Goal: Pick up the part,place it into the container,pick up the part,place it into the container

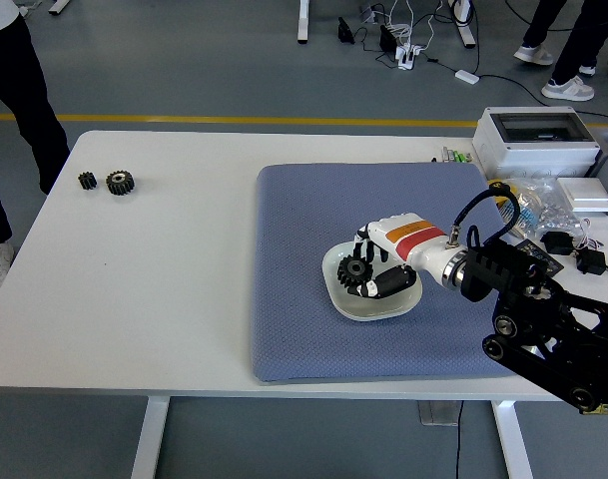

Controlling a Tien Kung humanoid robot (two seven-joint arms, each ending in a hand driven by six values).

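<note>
Right hand (368, 275) outstretched, fingers curled in grasp
</note>
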